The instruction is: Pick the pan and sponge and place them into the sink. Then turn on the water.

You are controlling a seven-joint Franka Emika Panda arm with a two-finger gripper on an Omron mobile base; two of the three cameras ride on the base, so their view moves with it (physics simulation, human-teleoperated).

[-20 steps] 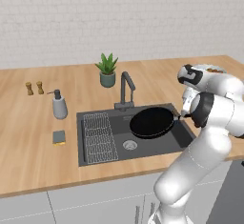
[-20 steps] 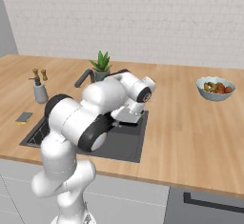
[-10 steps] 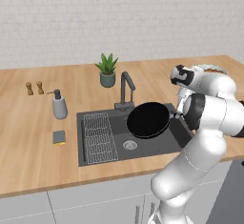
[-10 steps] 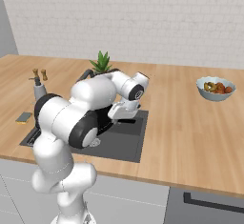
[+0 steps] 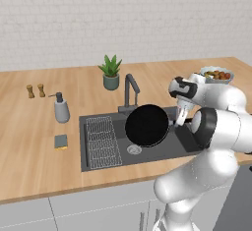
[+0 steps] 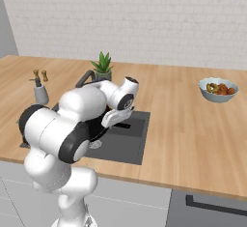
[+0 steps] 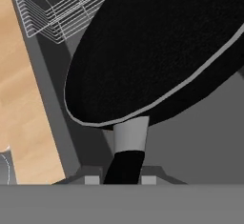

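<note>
Hand: my hand (image 5: 178,120) is clamped tight on the pan's handle; in the hand view the dark handle runs down between my two finger tips (image 7: 93,180).
Pan: the pan (image 5: 147,125) hangs over the sink, tilted steeply so its round black face turns toward the left base camera. In the hand view its grey rim sweeps across from about 8 o'clock to 2 o'clock.
Pan contact: I think it is clear of the basin floor, but the angle is poor and I cannot be sure.
Sink: the dark grey sink (image 5: 98,161) is set into the wooden worktop (image 5: 29,156), with the wire rack (image 5: 102,141) in its left part and the round drain (image 5: 134,149) just below the pan as seen from the left base camera.
Faucet: the dark faucet (image 5: 130,90) stands at the back rim of the sink, at about 11 o'clock from the pan.
Sponge: the sponge (image 5: 61,141) lies flat on the worktop, just left of the sink, at about 9 o'clock from the pan.
Soap dispenser: the grey soap dispenser (image 5: 61,109) stands behind the sponge, at its 12 o'clock.
Other things: a potted plant (image 5: 111,71) behind the faucet, two small shakers (image 5: 36,91) far left, a fruit bowl (image 6: 220,89) well apart on the right.
Writing: no readable brand or label on anything.
</note>
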